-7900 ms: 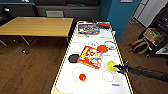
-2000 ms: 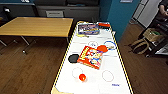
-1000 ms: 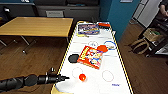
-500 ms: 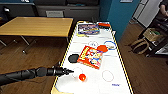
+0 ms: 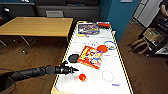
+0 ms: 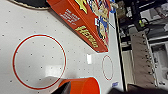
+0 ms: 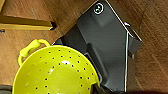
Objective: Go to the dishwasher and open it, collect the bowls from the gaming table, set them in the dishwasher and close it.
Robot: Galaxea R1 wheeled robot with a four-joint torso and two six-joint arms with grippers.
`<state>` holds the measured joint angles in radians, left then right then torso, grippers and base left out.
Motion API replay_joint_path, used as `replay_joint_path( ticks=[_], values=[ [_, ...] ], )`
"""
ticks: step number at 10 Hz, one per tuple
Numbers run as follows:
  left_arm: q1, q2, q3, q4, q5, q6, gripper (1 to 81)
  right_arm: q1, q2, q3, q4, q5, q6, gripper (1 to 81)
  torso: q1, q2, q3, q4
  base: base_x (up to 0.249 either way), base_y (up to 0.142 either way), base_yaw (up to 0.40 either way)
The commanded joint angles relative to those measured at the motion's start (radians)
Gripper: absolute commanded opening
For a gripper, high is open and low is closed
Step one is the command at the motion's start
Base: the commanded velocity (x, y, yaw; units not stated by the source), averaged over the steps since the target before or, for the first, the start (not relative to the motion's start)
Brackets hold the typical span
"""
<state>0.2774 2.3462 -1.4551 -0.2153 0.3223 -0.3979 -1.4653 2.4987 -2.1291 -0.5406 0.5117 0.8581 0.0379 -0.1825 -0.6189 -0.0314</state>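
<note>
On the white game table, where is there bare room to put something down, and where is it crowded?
Free: the near right part around the red ring, between the orange box and the table's near end. Also free: the strip between the orange box and the far box. Crowded: the near left, where the left claw reaches by the orange bowl and black disc.

Glossy white table top (image 6: 37, 22) (finely perforated); yellow plastic colander (image 7: 55, 72).

Light: bright overhead, glare patch on the white table (image 6: 53, 68)
Focus: all views soft, blurred
Room edges: dim
</note>
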Motion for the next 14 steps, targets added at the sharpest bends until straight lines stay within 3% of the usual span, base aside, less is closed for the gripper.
replay_joint_path(
  ticks=[1, 4, 14],
  values=[
    [-0.112, 0.058, -0.011, -0.003, 0.035, -0.004, 81.1, -0.001, -0.035, 0.012, -0.027, -0.033, 0.002, 1.0, 0.000, 0.000, 0.000, 0.000, 0.000, 0.000, 0.000],
    [-0.112, 0.124, -0.085, -0.004, 0.038, -0.022, 81.1, 0.001, -0.033, 0.012, -0.027, -0.033, 0.002, 1.0, 0.000, 0.000, 0.000, 0.000, 0.000, 0.000, 0.000],
    [-0.102, 0.254, -0.192, 0.011, 0.040, -0.021, 81.1, 0.004, -0.036, 0.025, -0.035, -0.030, 0.004, 1.0, 0.000, 0.000, 0.000, 0.000, 0.000, 0.000, 0.000]
  ],
)
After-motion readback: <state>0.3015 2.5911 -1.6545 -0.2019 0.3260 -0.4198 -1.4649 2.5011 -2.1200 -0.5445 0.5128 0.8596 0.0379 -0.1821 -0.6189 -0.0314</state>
